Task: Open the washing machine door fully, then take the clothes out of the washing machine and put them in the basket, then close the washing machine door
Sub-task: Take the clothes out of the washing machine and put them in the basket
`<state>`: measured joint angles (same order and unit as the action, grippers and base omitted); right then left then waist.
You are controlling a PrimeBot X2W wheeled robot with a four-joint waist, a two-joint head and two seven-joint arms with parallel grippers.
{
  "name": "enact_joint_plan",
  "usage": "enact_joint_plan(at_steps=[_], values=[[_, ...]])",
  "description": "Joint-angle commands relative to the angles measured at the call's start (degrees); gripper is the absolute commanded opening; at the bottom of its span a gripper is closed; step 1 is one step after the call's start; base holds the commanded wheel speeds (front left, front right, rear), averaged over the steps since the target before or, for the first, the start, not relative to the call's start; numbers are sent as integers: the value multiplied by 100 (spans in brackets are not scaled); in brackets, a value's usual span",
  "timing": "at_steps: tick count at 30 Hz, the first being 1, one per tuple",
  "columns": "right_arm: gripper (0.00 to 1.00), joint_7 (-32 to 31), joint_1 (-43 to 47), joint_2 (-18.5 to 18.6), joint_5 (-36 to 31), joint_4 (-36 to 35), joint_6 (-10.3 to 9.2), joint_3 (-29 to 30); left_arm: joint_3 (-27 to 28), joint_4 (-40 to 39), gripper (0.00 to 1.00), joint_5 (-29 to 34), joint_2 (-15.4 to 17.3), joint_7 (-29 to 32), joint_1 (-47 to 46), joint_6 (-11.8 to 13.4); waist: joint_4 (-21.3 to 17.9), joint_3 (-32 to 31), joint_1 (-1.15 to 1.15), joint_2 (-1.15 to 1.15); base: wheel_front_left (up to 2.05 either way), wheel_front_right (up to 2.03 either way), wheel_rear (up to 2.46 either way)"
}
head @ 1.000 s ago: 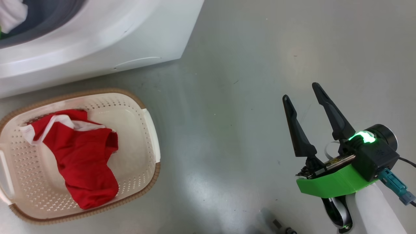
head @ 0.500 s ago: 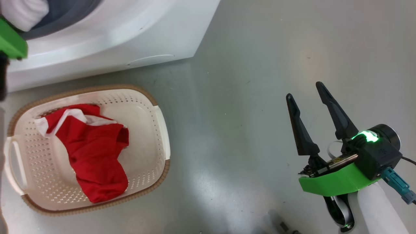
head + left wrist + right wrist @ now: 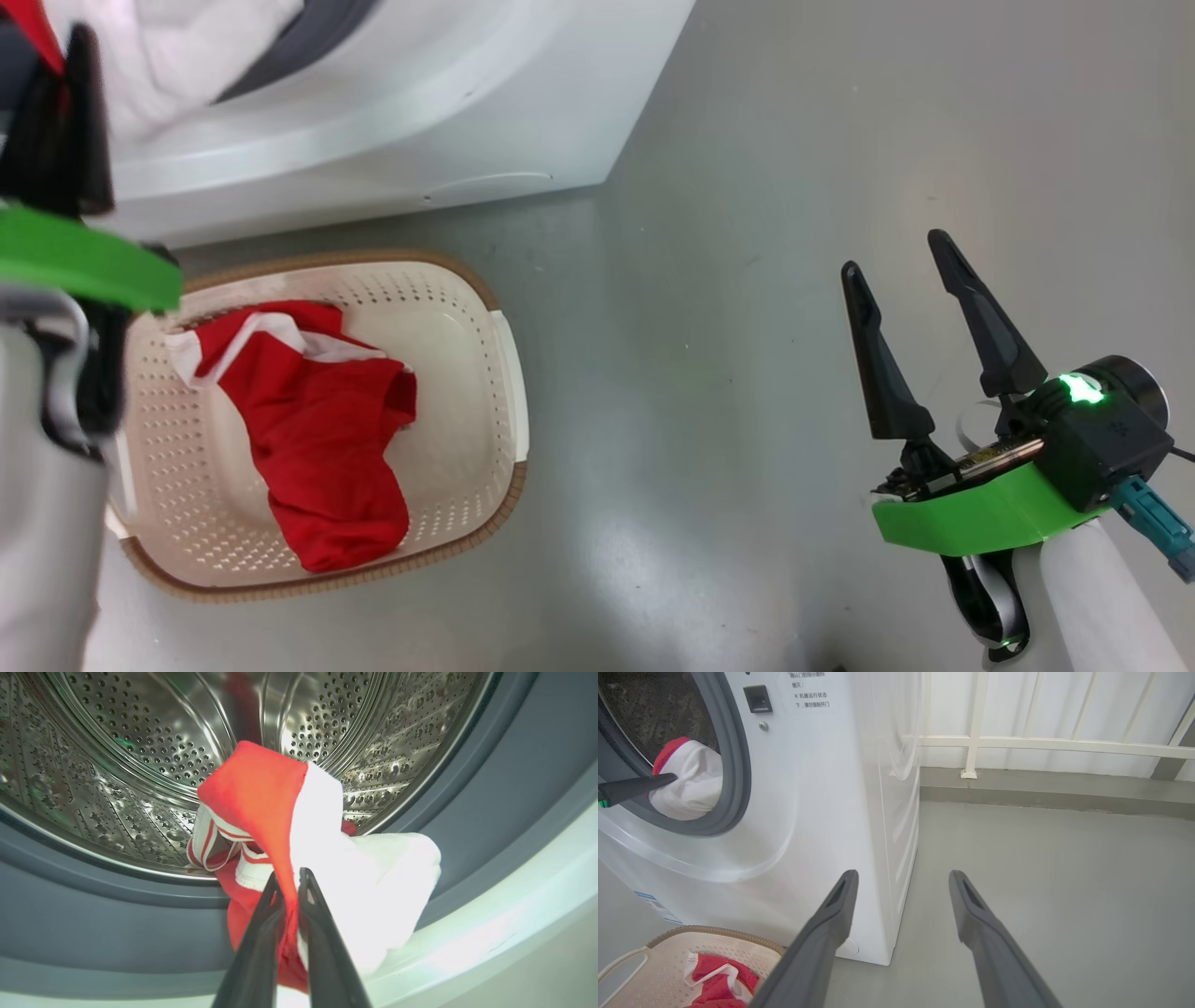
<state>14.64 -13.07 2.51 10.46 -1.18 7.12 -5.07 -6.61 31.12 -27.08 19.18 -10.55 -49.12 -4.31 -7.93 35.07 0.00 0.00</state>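
My left gripper is shut on a red and white piece of the clothes at the mouth of the washing machine's steel drum. The cloth hangs out over the grey gasket. In the head view the left gripper is at the upper left, above the basket, which holds another red and white garment. My right gripper hangs open over the floor, well to the right, with nothing between its fingers. The washing machine door is out of view.
The white washing machine stands just behind the basket. Grey floor lies between the basket and my right gripper. A white railing and a low kerb run behind the machine's right side.
The head camera has turned, shifting the whole picture to the right. My left arm has come into the head view at the left, and more white cloth shows at the drum's mouth. The right gripper stays open.
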Motion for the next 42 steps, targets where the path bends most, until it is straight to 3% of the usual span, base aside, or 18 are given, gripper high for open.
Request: enact_joint_plan(at_steps=[1, 17, 33, 42], values=[[100, 36, 94, 37, -52, -117, 36, -97, 205, -363, 0, -55, 231, -91, 280, 120, 74, -114, 0, 0, 0, 0, 0], [100, 36, 297, 37, -48, -192, 36, 248, 236, -2950, 0, 63, 6, -187, 2560, 860, 457, -809, 0, 0, 0, 0, 0], [100, 36, 736, 37, -10, -90, 36, 390, -103, -3901, 0, 250, -315, -196, 3976, 1293, 502, -1850, 0, 0, 0, 0, 0], [100, 36, 895, 37, 4, -100, 36, 435, -199, -4436, 0, 270, -349, -48, 4322, 1437, 551, -2124, 0, 0, 0, 0, 0]])
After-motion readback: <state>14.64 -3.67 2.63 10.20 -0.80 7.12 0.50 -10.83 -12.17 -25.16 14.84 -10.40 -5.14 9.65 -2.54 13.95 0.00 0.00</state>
